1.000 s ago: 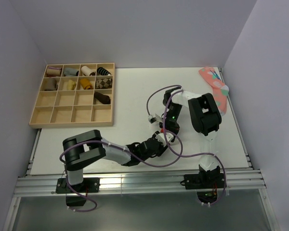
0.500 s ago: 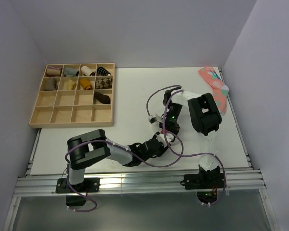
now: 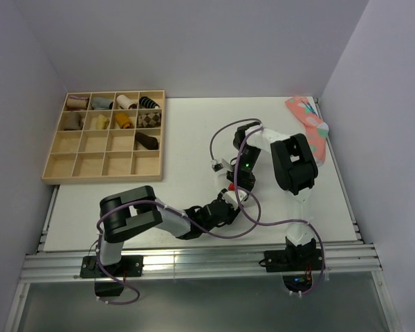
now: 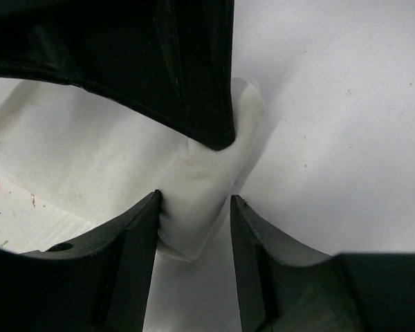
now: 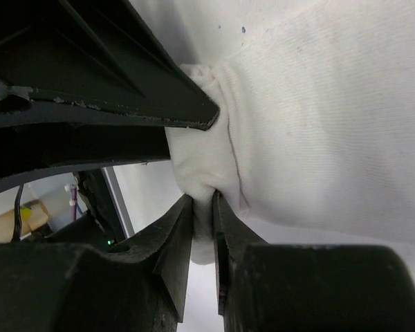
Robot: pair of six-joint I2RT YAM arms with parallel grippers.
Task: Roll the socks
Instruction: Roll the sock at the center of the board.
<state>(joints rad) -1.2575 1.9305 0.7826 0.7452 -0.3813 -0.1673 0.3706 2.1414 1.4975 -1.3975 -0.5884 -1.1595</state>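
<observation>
Overhead, the left gripper (image 3: 227, 203) and right gripper (image 3: 238, 187) meet tip to tip, so a careless pull by either could knock one into the other. From the left wrist, its fingers (image 4: 128, 259) stand partly apart, with the sock (image 4: 194, 204) filling the gap between them and the right's finger pressing just above; a loose hold there could let the fold spring open. From the right wrist, its fingers (image 5: 169, 263) are nearly closed on a thin edge of sock, which could slip out under tension.
</observation>
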